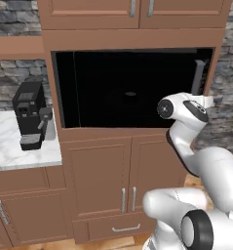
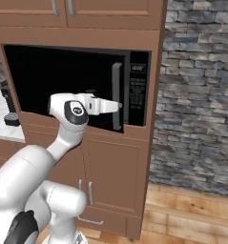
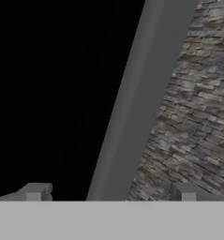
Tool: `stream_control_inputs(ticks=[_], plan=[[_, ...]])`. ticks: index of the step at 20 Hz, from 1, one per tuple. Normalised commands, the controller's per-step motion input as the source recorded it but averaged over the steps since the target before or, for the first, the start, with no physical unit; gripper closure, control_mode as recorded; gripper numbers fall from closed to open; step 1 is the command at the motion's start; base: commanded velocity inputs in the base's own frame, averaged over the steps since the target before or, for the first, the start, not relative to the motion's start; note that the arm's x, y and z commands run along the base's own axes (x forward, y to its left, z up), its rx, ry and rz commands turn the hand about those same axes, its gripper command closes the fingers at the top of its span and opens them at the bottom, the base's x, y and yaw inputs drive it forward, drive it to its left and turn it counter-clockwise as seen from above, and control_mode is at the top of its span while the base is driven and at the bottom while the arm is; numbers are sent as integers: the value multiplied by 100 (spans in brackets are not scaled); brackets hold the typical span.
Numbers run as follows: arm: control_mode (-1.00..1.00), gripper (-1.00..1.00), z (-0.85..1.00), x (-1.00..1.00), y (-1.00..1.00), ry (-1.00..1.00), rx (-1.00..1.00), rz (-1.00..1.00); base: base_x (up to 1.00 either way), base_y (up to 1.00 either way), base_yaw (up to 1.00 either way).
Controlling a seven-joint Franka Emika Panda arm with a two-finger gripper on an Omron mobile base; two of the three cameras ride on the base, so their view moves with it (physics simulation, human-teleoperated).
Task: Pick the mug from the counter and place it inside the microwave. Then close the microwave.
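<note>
The microwave (image 1: 130, 88) is a black built-in box with a dark glass door across its front. Its long grey bar handle (image 2: 116, 95) stands upright beside the button panel (image 2: 138, 88). My gripper (image 2: 118, 106) is at the lower part of that handle, open. In the hand view the handle (image 3: 141, 103) runs up between my two fingertips (image 3: 36, 190), and nothing is gripped. I cannot tell whether the door is fully shut or slightly ajar. The mug is faintly visible through the dark microwave door. The white marble counter (image 1: 10, 149) lies to the left.
A small black coffee machine (image 1: 30, 114) stands on the counter beside the microwave cabinet. Brown cabinet doors with silver handles (image 1: 123, 197) sit below the microwave. A grey stone wall (image 2: 201, 95) runs to the right, with wooden floor (image 2: 191, 214) beneath it.
</note>
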Motion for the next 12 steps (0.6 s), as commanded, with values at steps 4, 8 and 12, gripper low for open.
stream_control_inputs(ticks=[4,8,12], plan=[[-100,-100,0,33,-18,-7,0,0,0,0,0],[-100,-100,3,29,-13,-6,0,0,0,0,0],[-100,-100,6,35,-9,-3,0,0,0,0,0]])
